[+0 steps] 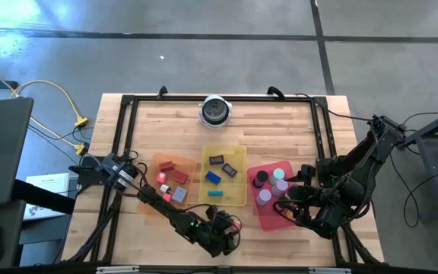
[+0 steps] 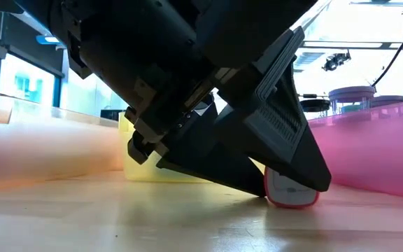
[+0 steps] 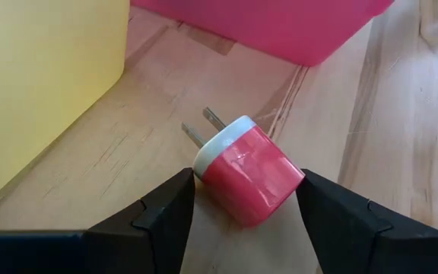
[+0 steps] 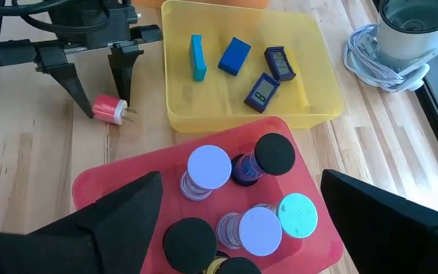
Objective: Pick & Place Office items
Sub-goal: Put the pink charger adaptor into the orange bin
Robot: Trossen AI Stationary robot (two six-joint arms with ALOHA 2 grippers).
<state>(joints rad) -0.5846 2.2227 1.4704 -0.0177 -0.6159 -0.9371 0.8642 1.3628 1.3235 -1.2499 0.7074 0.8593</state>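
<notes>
A red plug with a white face and two metal prongs (image 3: 249, 179) lies on its side on the wood, between the yellow tray (image 3: 44, 91) and the red tray (image 3: 280, 30). My left gripper (image 3: 248, 194) is down at the table's near edge, closing on the plug; the low view shows the plug (image 2: 292, 192) under its fingers. My right gripper (image 4: 253, 221) hangs open above the red tray (image 4: 90, 190), which holds jars with purple (image 4: 207, 166), black (image 4: 274, 152) and teal (image 4: 299, 213) lids. Blue (image 4: 235, 55), teal (image 4: 197, 57) and black (image 4: 278, 62) blocks lie in the yellow tray. My left gripper is closing on the plug between its two fingers. One finger (image 3: 177, 205) sits at the rim of the white face (image 3: 204, 164), the other (image 3: 325, 205) on the red body's far side (image 3: 291, 179). The fingers slant down from the table's left. The plug rests on the wood (image 2: 292, 203).
An orange tray (image 1: 152, 199) with red, pink and grey bits (image 1: 166, 165) sits left of the yellow tray. A round silver-and-black object (image 1: 216, 111) with a coiled cable stands at the far edge. A black frame (image 1: 124, 137) borders the table. Bare wood lies near the plug.
</notes>
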